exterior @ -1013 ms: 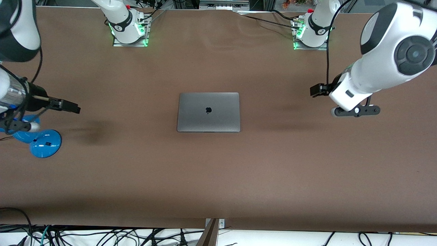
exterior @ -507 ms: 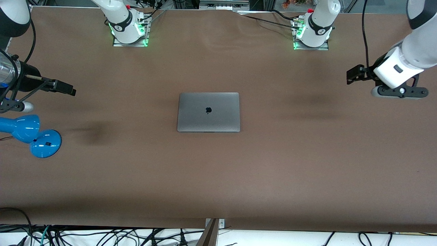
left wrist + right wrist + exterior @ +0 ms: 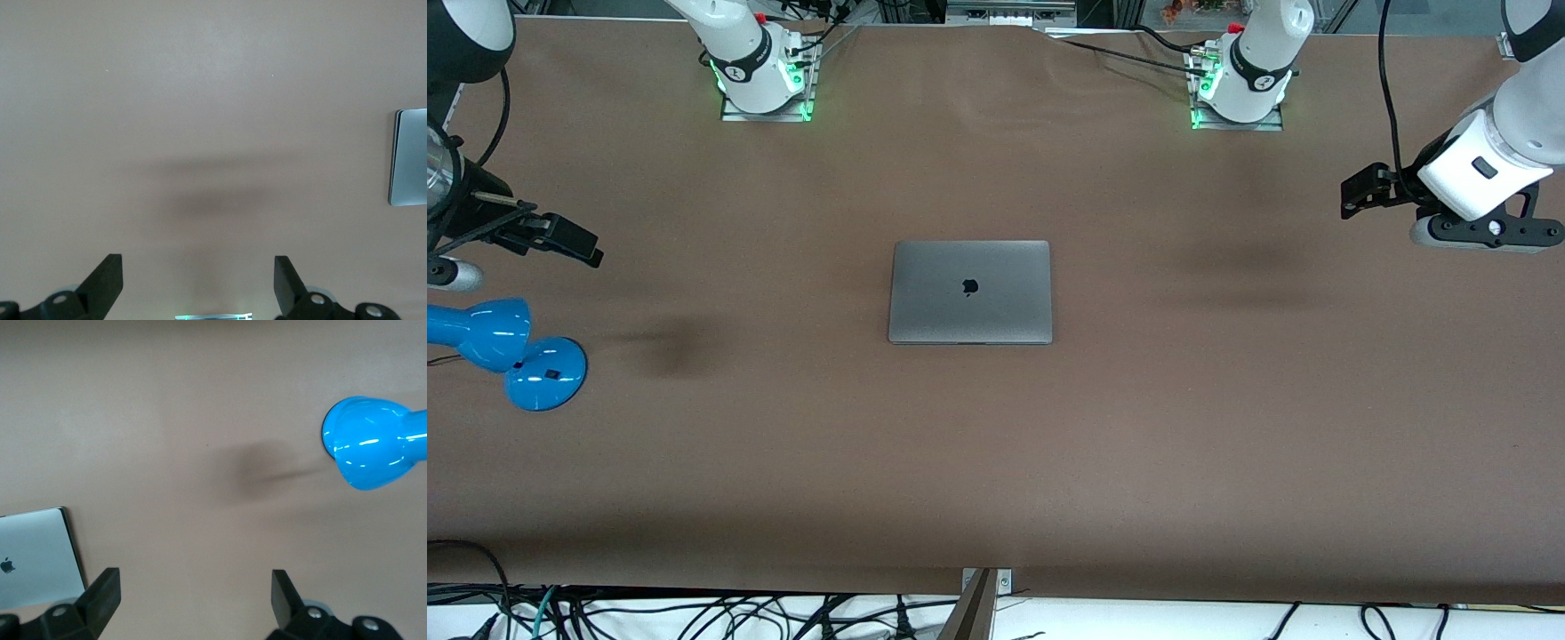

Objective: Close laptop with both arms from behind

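Note:
The space-grey laptop (image 3: 970, 292) lies shut and flat at the middle of the brown table (image 3: 996, 462), lid up with its dark apple logo showing. One edge of it shows in the left wrist view (image 3: 408, 157) and a corner with the logo in the right wrist view (image 3: 37, 555). My left gripper (image 3: 1357, 192) hangs open and empty over bare table toward the left arm's end, well away from the laptop. My right gripper (image 3: 574, 242) hangs open and empty over bare table toward the right arm's end. Its fingers (image 3: 100, 592) are spread wide, as are the left ones (image 3: 107, 279).
A blue lamp (image 3: 507, 347) stands at the right arm's end of the table, just nearer the front camera than the right gripper; its head shows in the right wrist view (image 3: 370, 441). The arm bases (image 3: 760, 76) stand along the back edge. Cables hang below the front edge.
Both arms have drawn away from the laptop toward their own ends of the table and risen. The laptop has not moved and stays shut.

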Controlling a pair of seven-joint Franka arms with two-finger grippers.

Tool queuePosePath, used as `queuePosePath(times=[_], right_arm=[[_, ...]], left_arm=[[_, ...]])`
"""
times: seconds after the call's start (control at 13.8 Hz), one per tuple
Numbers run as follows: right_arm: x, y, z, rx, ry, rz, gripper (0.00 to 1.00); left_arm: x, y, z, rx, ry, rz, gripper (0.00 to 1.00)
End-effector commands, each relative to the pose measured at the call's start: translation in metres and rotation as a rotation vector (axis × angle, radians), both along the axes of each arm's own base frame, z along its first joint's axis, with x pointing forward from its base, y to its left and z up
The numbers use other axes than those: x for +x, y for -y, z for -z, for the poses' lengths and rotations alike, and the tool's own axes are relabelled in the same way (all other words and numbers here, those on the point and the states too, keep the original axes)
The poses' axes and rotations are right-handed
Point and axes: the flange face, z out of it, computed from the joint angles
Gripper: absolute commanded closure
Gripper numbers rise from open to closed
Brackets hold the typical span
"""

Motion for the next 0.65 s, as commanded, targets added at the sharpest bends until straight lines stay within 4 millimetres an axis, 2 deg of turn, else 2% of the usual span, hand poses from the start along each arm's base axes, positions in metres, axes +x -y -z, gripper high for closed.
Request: queuePosePath(times=[0.0, 0.14, 0.36, 0.58], right_arm=[[-0.012, 0.001, -0.009, -0.016, 0.019, -0.041, 0.00], [-0.014, 0.001, -0.014, -0.015, 0.025, -0.048, 0.00], [-0.016, 0.000, -0.016, -0.010, 0.023, -0.048, 0.00], [-0.016, -0.002, -0.013, -0.007, 0.017, -0.064, 0.00]], left_arm=[[0.004, -0.003, -0.001, 0.031, 0.020, 0.007, 0.00], [0.005, -0.003, 0.002, 0.035, 0.011, 0.016, 0.00], [0.008, -0.001, -0.011, 0.031, 0.040, 0.010, 0.00], [0.009, -0.002, -0.010, 0.031, 0.036, 0.007, 0.00]])
